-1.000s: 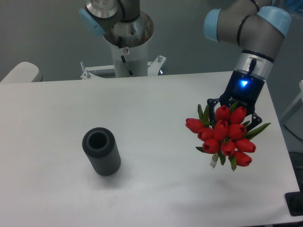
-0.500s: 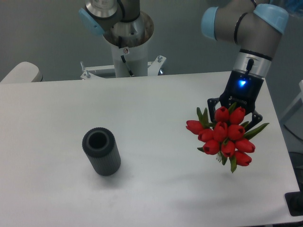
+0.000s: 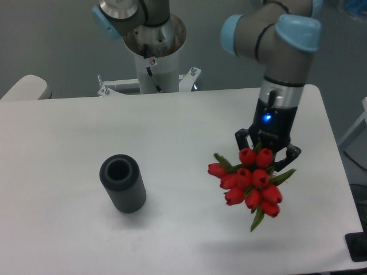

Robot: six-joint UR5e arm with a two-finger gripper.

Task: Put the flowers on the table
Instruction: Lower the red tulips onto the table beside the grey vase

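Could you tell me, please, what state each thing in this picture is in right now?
flowers: held in the air above the table, red heads toward the camera.
gripper: shut on the flowers, pointing down.
vase: standing upright on the table, empty, apart from the flowers.
table: bears only the vase.

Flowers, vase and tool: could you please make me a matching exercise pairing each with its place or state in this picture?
Things:
1. flowers
2. vase
3. tool
4. table

States:
A. dark grey, upright, on the table's left
B. white, under everything
C. shut on the stems, blue light above
D. red, held above the table

Pairs: 1-D, 2-A, 3-C, 4-B
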